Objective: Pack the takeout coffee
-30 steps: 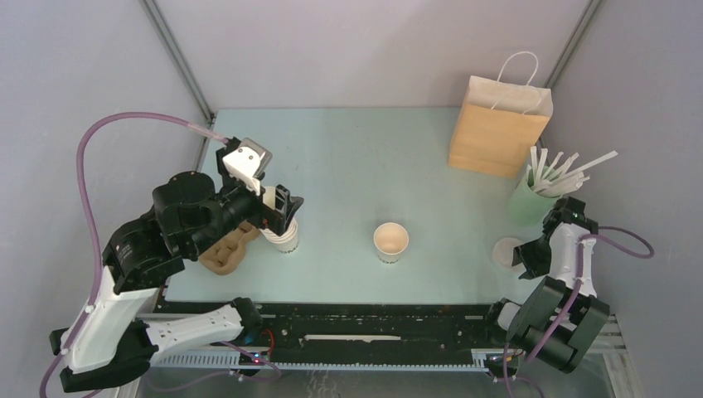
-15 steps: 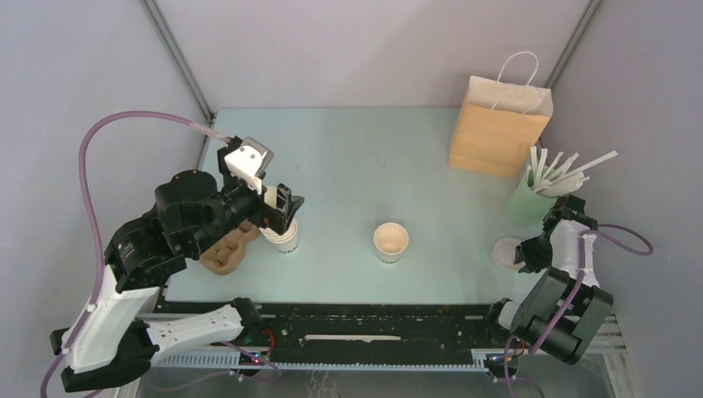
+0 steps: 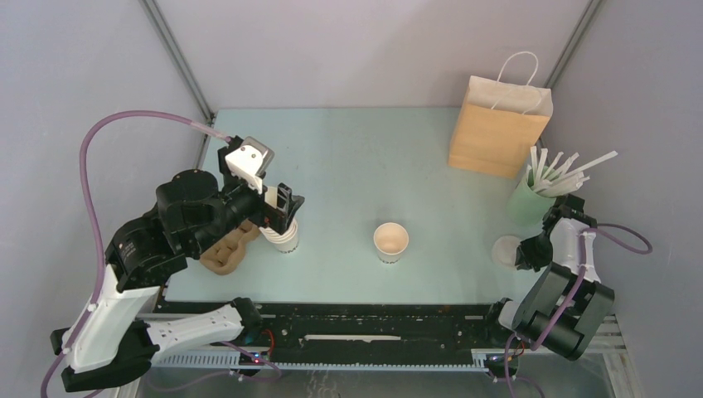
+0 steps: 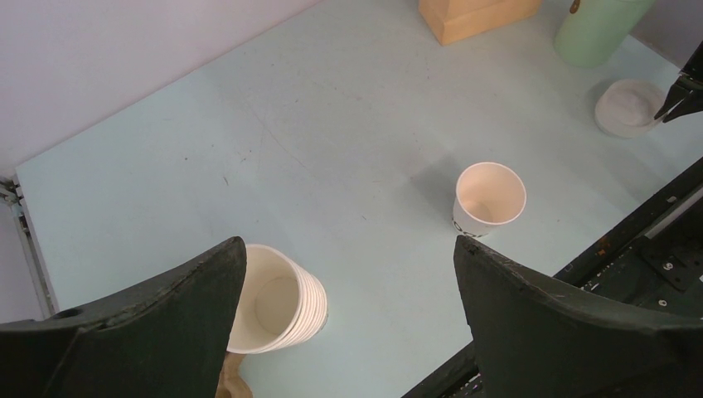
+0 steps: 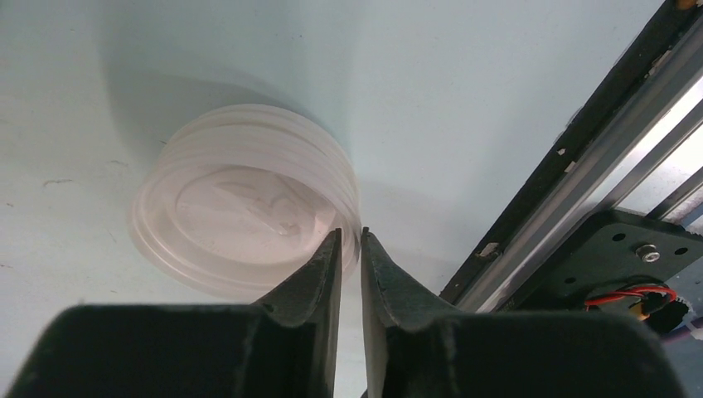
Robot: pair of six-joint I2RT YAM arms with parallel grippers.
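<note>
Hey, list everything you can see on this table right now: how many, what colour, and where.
table: one, pale green
cup: one, cream, tan inside, no lid, centre front
cup stack: one, cream, left
carrier: one, brown, left edge, beside the cup stack
bag: one, tan, white handles, far right
green cup: one, holding white sticks, right
lids: small stack, white, near right
left gripper: black, jaws open, over the cup stack
right gripper: black, jaws pinched at the lids' rim
</note>
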